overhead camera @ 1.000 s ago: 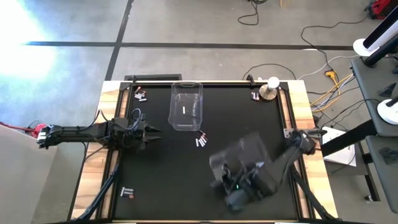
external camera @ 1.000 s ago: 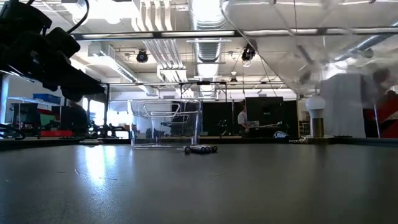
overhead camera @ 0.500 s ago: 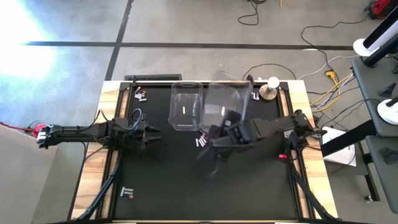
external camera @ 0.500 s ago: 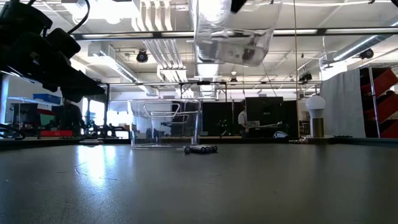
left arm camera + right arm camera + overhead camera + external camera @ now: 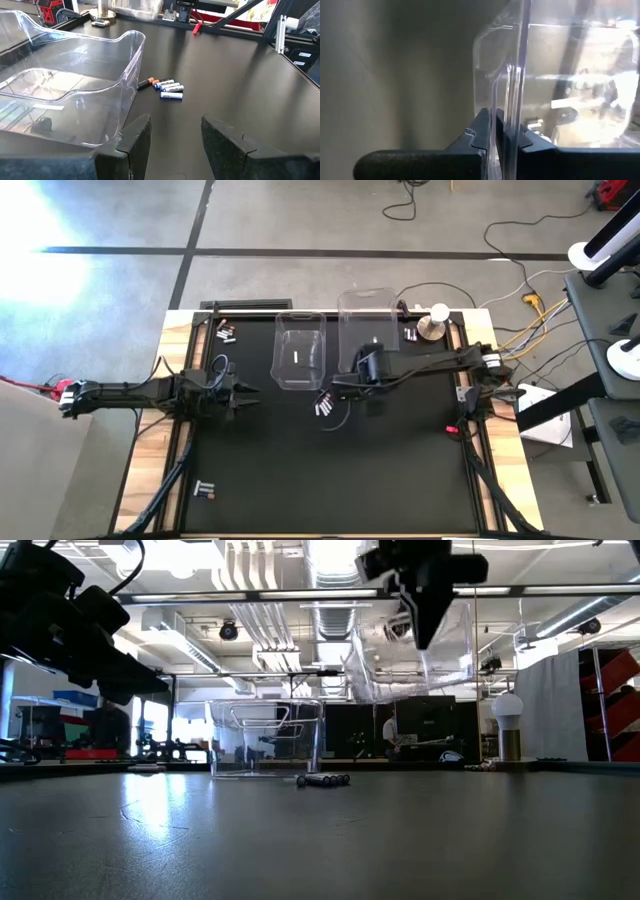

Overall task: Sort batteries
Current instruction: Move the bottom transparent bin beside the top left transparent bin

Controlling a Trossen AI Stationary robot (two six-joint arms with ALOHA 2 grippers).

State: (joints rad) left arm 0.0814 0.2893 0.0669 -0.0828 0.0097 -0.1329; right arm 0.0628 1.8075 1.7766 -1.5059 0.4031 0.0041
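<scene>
One clear bin [image 5: 300, 350] stands on its base on the black table [image 5: 400, 470], with a flat white label on its floor. A second clear bin [image 5: 365, 320] hangs in the air to its right; my right gripper [image 5: 365, 372] is shut on it. In the low view this bin [image 5: 405, 665] is tilted, well above the table. A small group of batteries [image 5: 323, 405] lies near the standing bin's near end. More batteries lie at the far left [image 5: 227, 332], far right [image 5: 410, 335] and near left [image 5: 205, 490]. My left gripper [image 5: 172, 135] waits open at the table's left. My right gripper pinches the lifted bin's wall [image 5: 514, 107] at its near end, one finger inside the bin and one outside. The fingers [image 5: 425, 620] come from above, pointing steeply down. The bin hangs tilted below and beyond them, clear of the table.
A white ball on a round metal base [image 5: 435, 323] stands at the far right corner. Raised rails [image 5: 180, 460] run along the table's left and right sides. The middle and near part of the black mat is bare.
My right gripper has swung from the near right part of the table toward the far edge and the centre, rolling about its own line and sinking a little. The clear bin went with it, turned about, and now hangs beside the standing bin.
</scene>
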